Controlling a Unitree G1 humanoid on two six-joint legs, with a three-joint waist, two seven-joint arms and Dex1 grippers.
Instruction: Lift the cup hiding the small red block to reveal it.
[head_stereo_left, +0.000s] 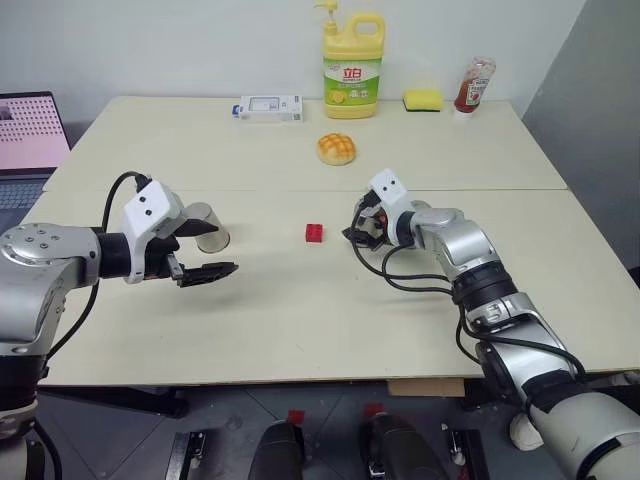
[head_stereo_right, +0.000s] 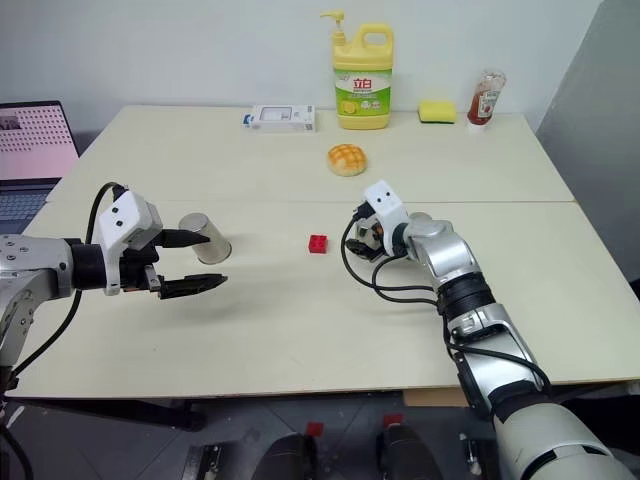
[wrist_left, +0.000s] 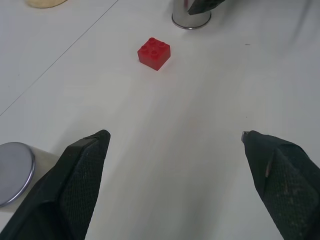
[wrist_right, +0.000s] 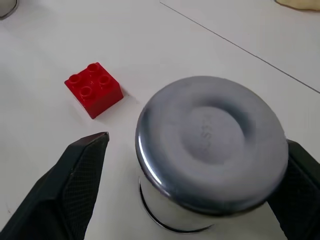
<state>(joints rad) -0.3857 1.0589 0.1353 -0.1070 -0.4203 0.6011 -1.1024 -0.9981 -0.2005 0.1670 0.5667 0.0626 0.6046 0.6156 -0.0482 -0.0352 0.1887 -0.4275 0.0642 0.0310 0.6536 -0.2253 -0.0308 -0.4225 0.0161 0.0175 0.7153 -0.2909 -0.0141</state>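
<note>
The small red block (head_stereo_left: 314, 233) lies uncovered on the table's middle, studs up, also clear in the right wrist view (wrist_right: 94, 89). Just right of it a steel cup (wrist_right: 210, 150) stands upside-down on the table between the fingers of my right gripper (wrist_right: 197, 140), which is open; a gap shows at one finger (wrist_right: 75, 185). A second steel cup (head_stereo_left: 210, 226) stands upside-down at the left, beside my left gripper (head_stereo_left: 215, 250). That gripper is open and empty, pointing toward the block (wrist_left: 154, 52).
Along the back edge stand a white box (head_stereo_left: 270, 108), a yellow soap bottle (head_stereo_left: 352, 68), a yellow sponge (head_stereo_left: 423, 99) and a ketchup bottle (head_stereo_left: 474, 85). A round bun (head_stereo_left: 337, 148) lies behind the block. A laptop (head_stereo_left: 30, 135) sits far left.
</note>
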